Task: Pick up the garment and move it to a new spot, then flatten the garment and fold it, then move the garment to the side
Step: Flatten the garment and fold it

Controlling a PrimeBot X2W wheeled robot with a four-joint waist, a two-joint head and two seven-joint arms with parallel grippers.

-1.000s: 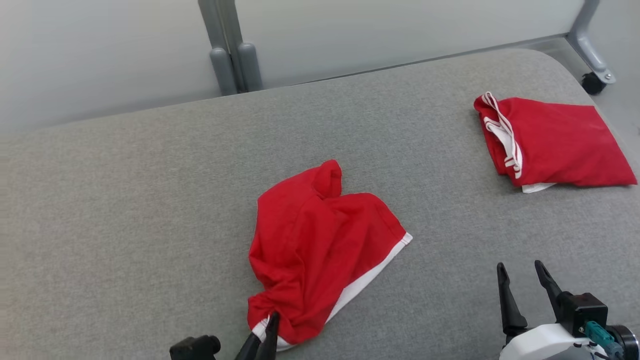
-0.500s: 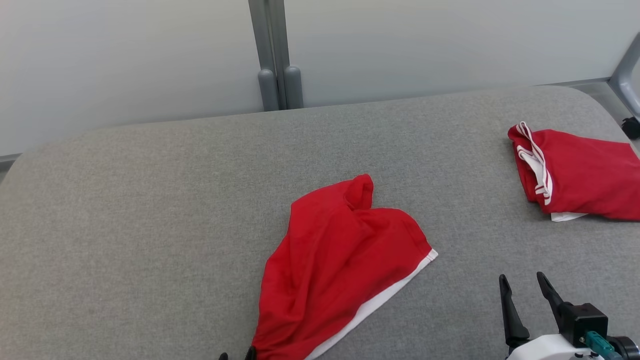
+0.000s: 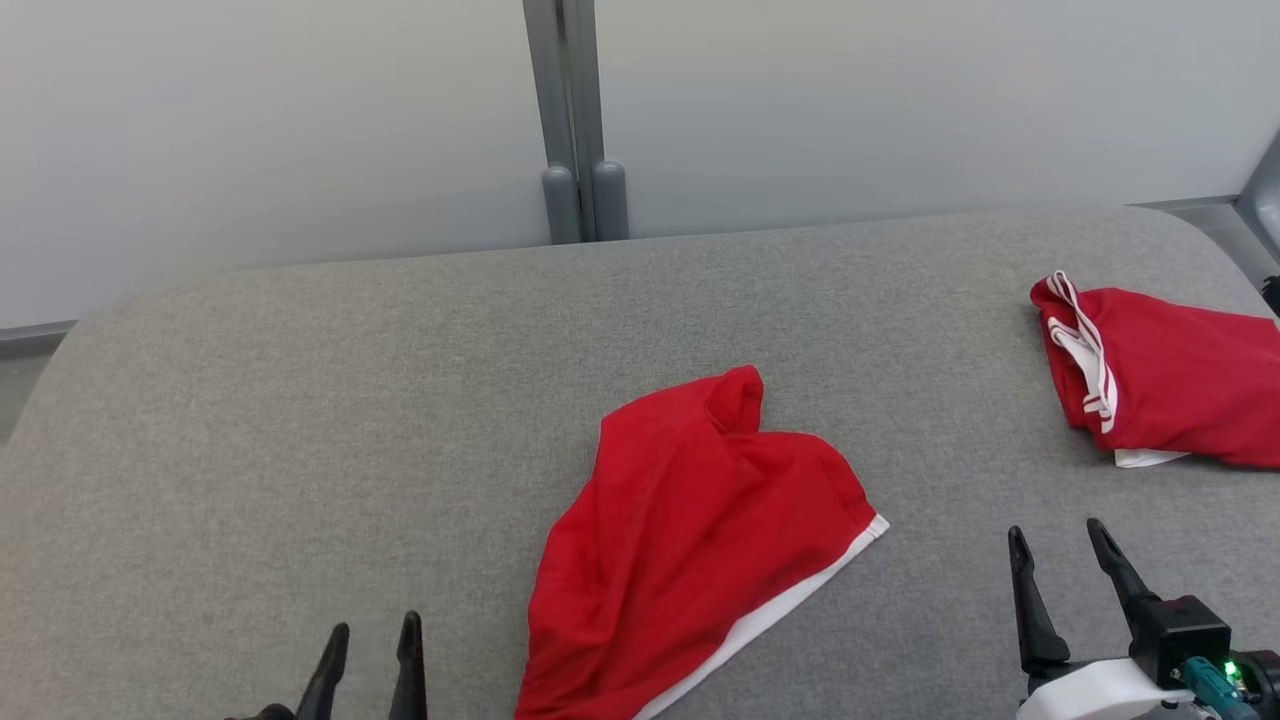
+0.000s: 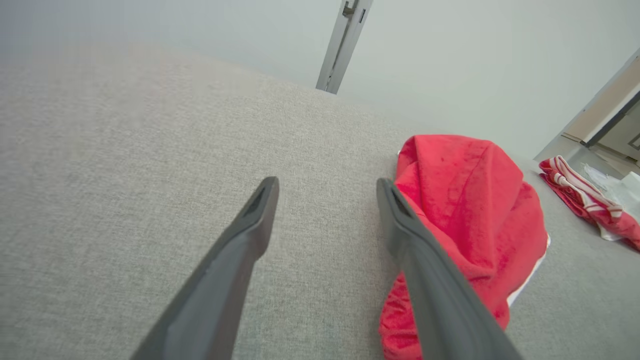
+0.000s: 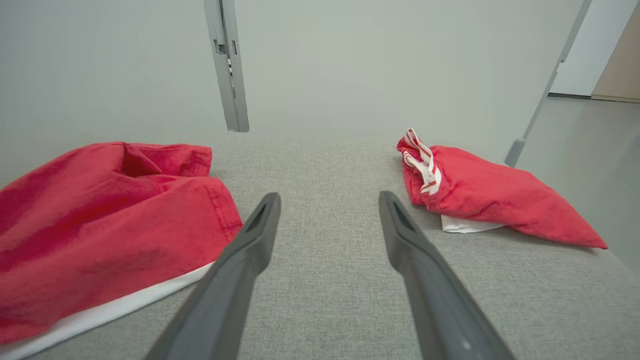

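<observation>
Now the garment (image 3: 690,540) was seen lying bunched on the grey pad (image 3: 300,400), at the middle and toward the near edge, its white hem turned to the right. Flattening was judged to be the step in hand. It would best be done by taking two corners along the hem, one per gripper, and drawing them apart low over the pad, so that the bunched far end was spread and not dragged. The left gripper (image 3: 375,623) was held low at the near left, beside the garment but apart from it, fingers spread and empty. The right gripper (image 3: 1056,530) was held at the near right, likewise spread and empty, with a second garment (image 3: 1170,390) beyond it at the far right.
</observation>
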